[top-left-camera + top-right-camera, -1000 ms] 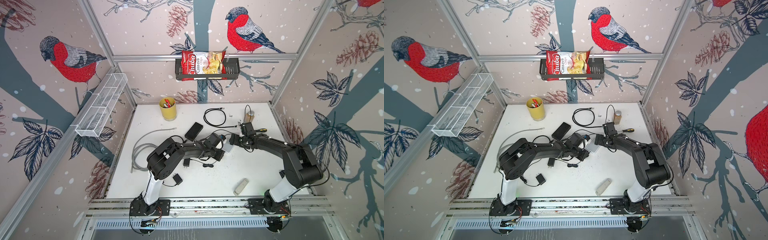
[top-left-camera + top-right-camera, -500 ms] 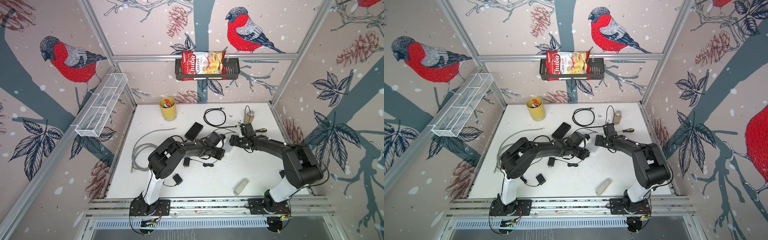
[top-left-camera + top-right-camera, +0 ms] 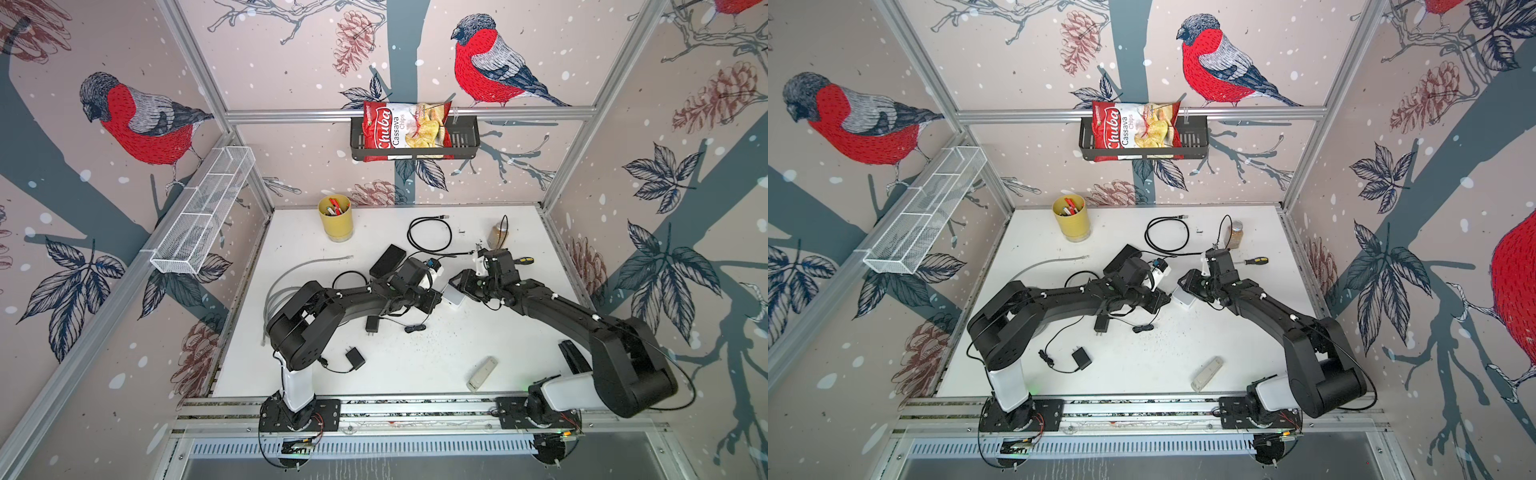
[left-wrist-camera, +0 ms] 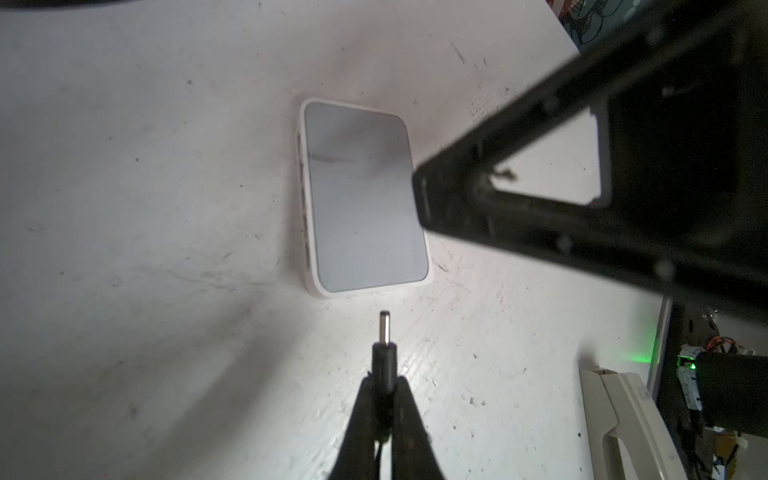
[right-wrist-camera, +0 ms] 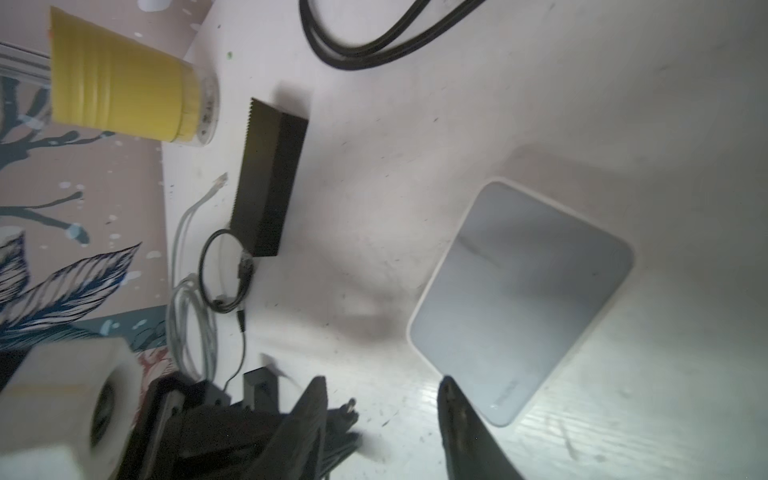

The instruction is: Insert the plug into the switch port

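Lying under bird-print walls [image 3: 124,257], the surface [image 3: 415,365] bears the switch [image 3: 454,296] mid-frame; wrist views alone show left tool [image 4: 384,384] pinching plug [image 4: 383,345], right tool [image 5: 382,382] parted.

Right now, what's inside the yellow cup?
The cup holds a handful of pens. Only their upper ends show at its mouth, some of them red. Their lower parts and the cup's bottom are hidden by its wall.

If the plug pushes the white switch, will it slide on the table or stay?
The switch is low, flat and smooth on the white table, so it would probably slide, not tip. It looks like light plastic. The plug, held in the left gripper, seems stiff enough to push it.
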`<move>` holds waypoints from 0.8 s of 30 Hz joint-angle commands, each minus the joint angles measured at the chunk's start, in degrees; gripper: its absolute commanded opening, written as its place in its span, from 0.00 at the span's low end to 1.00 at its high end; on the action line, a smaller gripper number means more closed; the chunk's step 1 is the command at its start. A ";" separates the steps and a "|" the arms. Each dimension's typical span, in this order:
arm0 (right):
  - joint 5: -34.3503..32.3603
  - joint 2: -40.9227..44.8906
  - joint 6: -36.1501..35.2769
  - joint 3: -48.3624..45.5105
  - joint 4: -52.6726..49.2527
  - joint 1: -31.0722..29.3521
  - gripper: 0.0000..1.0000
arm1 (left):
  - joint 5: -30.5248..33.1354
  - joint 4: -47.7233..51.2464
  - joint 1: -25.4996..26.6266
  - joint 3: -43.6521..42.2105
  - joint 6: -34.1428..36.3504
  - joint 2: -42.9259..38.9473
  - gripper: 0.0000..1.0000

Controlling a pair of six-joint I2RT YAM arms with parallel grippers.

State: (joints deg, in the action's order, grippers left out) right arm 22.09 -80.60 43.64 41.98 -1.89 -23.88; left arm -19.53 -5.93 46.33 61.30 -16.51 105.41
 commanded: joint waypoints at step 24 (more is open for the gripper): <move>5.43 -2.46 10.50 -2.03 8.57 -3.35 0.15 | -1.47 -5.83 -0.45 -2.35 -0.76 -2.03 0.00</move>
State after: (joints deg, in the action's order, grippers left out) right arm 27.14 -83.70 53.95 40.12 5.32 -27.00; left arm -20.97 -8.78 46.00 59.16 -16.69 103.94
